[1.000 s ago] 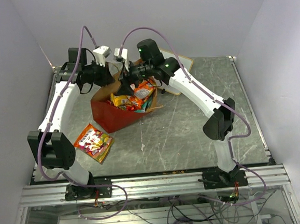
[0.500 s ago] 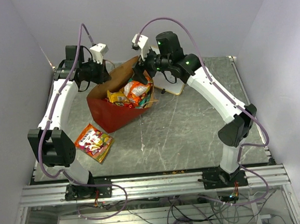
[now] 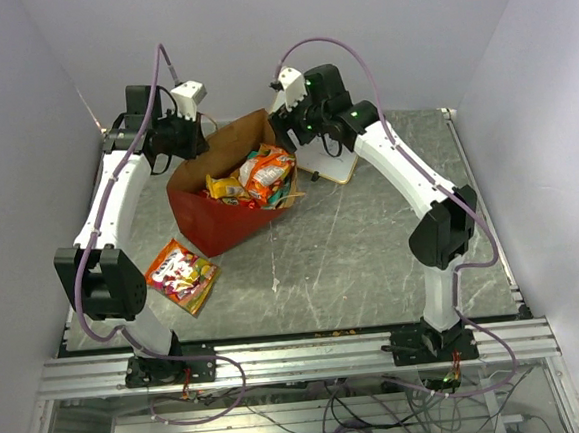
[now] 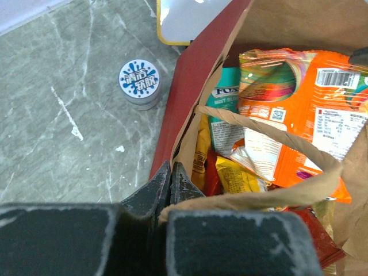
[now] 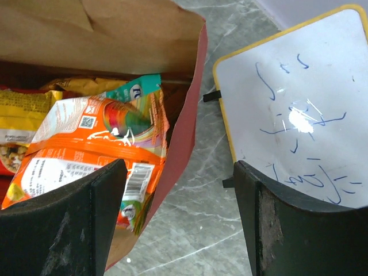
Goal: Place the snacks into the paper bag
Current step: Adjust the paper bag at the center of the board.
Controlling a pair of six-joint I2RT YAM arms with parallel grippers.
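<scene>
We are looking at a robotics lab test cell: 2 white robot arms (image 3: 115, 202) bolted to an aluminium rail (image 3: 301, 357) at a grey marbled table (image 3: 373, 260), plain pale walls (image 3: 255, 39) around, loose cables (image 3: 285, 417) below.

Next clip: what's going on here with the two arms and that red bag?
The left arm's jaws are shut on the rim of the tall red paper bag with a brown inside. The bag holds several snack packets, a large orange chip bag on top. The right arm's jaws stand open and empty over the bag's edge, beside the white writing board. One orange-red packet lies on the table, not yet bagged.
</scene>
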